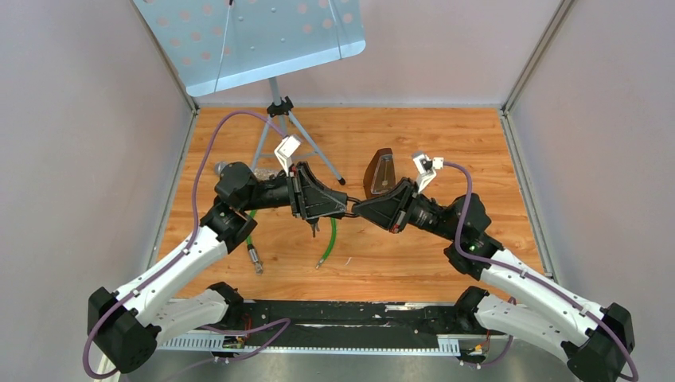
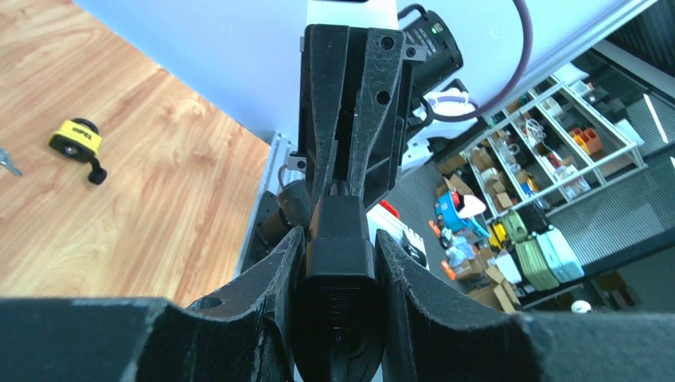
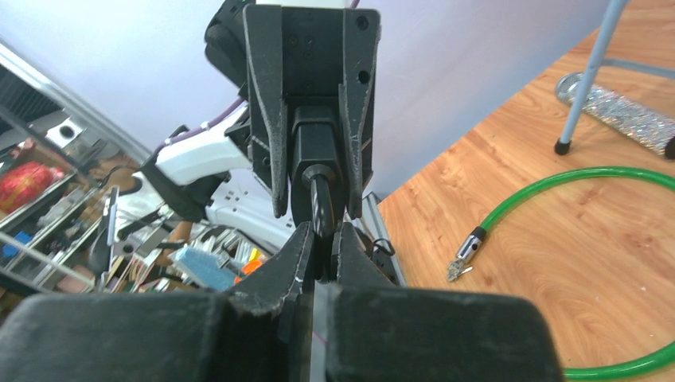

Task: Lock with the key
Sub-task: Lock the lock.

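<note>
Lettering turns up on just one thing: a small yellow device [image 2: 76,138] lying on the wooden table [image 1: 414,255], left of the lock in the left wrist view. It carries dark characters on its top, too small for me to read. Only that camera catches it; the overhead and right wrist views do not show it.

The overhead view takes in the music stand [image 1: 255,40] behind the lock and the brown wedge-shaped object [image 1: 379,171] just behind the lock and to its right. The right wrist view gives the clearest look at the green cable [image 3: 557,179] on the table below the lock. The cable's metal end [image 3: 465,259] lies loose on the boards, and a glittery silver tube [image 3: 621,115] sits beyond it.

On the lock's left, the left gripper [image 2: 338,235] stands partly open. Its two fingers press against the sides of the black lock [image 2: 338,278] and hold it up off the table at the middle of the workspace. Directly to the lock's right, the key [image 3: 321,195] shows as a dark stem running out of the lock's end face. Further right again, the right gripper [image 3: 325,235] is clamped tight on that stem, its fingertips nearly meeting, nose to nose with the left gripper.
</note>
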{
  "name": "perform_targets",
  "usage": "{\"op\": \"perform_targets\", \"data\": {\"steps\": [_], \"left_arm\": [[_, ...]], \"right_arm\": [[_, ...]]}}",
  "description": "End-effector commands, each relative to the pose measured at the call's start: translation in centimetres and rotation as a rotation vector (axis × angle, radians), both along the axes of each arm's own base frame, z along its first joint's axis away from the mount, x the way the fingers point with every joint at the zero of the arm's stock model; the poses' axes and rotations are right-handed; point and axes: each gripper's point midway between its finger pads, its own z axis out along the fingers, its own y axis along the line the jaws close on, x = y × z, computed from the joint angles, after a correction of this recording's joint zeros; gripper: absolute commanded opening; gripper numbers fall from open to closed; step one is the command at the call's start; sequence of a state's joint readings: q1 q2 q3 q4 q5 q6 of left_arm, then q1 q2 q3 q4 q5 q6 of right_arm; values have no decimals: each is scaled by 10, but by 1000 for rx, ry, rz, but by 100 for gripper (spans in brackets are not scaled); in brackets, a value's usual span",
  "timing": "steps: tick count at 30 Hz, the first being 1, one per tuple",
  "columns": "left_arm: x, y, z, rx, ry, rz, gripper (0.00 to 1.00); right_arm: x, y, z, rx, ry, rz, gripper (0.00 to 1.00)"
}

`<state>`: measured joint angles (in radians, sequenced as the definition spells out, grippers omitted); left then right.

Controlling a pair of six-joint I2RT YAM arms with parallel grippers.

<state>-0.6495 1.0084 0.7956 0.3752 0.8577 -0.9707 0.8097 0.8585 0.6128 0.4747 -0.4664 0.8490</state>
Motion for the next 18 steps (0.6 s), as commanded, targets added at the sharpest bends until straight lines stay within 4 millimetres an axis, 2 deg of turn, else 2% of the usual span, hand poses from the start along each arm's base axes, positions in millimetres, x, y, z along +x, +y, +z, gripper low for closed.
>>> {"op": "perform_targets", "data": {"steps": [1,5,7,10,14,16,18], "left_arm": [[-11,-38,-42,112,96,-37,0],[0,-25,-29,85,95,45,0],[12,-14,-21,57,110,111,0],[16,-4,-10,8,126,174,0],[21,2,2,-55,161,228,0],[23,5,7,-87,181,249,0],[24,8,11,-119,193,268,0]], "right_arm": [[-28,32,12,-2,-8,111,0],[-10,18,-6,-65,63,-26,0],[-2,8,-14,-77,109,-88,6],[7,-6,-23,-61,191,-176,25],[12,-17,-17,8,250,-231,62],[16,-19,-14,30,281,-249,71],[16,-19,-10,55,290,-249,75]]}}
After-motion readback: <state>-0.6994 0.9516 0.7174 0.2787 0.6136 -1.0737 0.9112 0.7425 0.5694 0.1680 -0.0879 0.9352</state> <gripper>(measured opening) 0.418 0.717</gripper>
